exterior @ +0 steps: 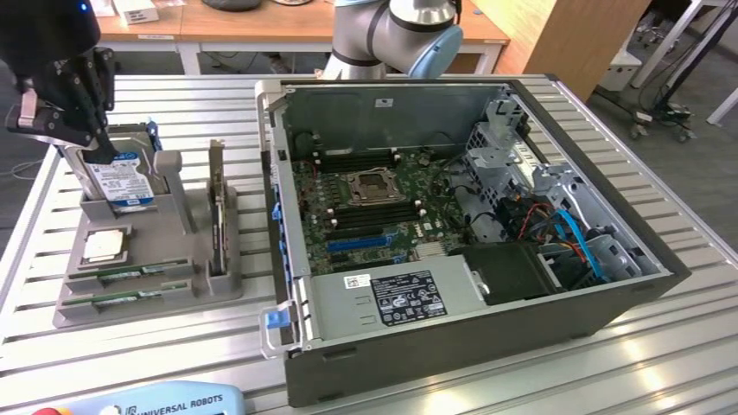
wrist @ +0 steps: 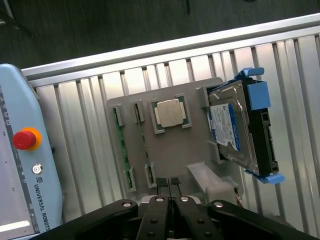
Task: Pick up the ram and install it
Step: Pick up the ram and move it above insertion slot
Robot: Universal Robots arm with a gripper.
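Filling the grey holder [wrist: 172, 150] are ram sticks [wrist: 119, 150], processor [wrist: 171, 112], hard drive [wrist: 232, 130].

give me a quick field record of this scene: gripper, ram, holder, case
gripper: shut, holding nothing, above the holder
ram: two sticks lying in holder slots, none lifted
holder: gray, on the slatted table
hard drive: upright in the holder
processor: flat in its holder recess
computer case: open, motherboard exposed, to the exterior view's right of the holder
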